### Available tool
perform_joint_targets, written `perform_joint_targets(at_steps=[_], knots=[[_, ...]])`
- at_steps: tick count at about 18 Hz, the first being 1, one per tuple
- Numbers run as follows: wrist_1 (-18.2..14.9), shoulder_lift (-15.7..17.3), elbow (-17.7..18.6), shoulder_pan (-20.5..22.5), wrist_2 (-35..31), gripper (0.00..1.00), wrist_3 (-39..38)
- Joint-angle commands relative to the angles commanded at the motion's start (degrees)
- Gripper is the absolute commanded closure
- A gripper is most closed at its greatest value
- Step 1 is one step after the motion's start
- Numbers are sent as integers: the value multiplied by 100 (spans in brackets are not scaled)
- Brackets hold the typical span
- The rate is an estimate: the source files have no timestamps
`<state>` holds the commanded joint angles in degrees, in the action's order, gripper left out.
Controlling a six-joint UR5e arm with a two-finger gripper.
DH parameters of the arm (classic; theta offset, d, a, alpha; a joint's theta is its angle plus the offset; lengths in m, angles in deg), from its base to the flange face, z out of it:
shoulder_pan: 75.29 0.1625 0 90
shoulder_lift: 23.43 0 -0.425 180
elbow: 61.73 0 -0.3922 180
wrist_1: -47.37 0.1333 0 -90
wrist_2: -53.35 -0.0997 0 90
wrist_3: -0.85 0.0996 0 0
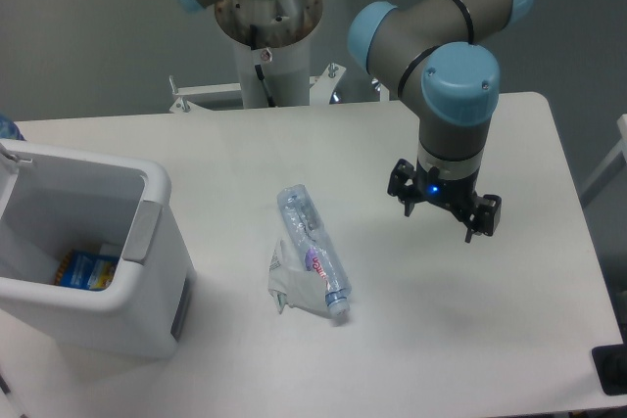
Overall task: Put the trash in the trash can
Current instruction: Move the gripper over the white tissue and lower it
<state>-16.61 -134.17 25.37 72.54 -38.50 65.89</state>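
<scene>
Near the table centre lies the crushed bottle (313, 254), on its side on the white table (470, 340). Its long axis runs diagonally: the bluish cap points toward the near right, the base toward the far left. The purple-pink label is small and blurred; its print cannot be read. The crumpled paper wad (285, 279) lies against the bottle's left flank, touching it; where one ends and the other begins is hard to make out.

To the left stands the trash can (127, 271), upright, its left side cut off by the picture edge. A grey panel sits on its right rim. Inside, a blue and orange packet (86, 269) is partly hidden by the near wall.

To the right of the bottle, well apart from it, the gripper (438, 222) hangs above the table, pointing down. Its two fingers stand spread with nothing between them. The arm's upper links are cut off at the top edge. Nothing stands between gripper and bottle
</scene>
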Motion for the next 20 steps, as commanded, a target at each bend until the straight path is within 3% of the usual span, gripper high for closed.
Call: perform_joint_targets(at_steps=[3, 10, 12, 15, 17, 20], knots=[[0, 0, 0, 0, 17, 0, -9], [61, -61, -79, -219, 211, 0, -816], [498, -44, 96, -421, 228, 0, -1307], [1606, -9, 710, -685, 264, 0, -1819], [1801, 122, 1044, -747, 255, 0, -1828], [1811, 150, 1143, -843, 246, 0, -1846]])
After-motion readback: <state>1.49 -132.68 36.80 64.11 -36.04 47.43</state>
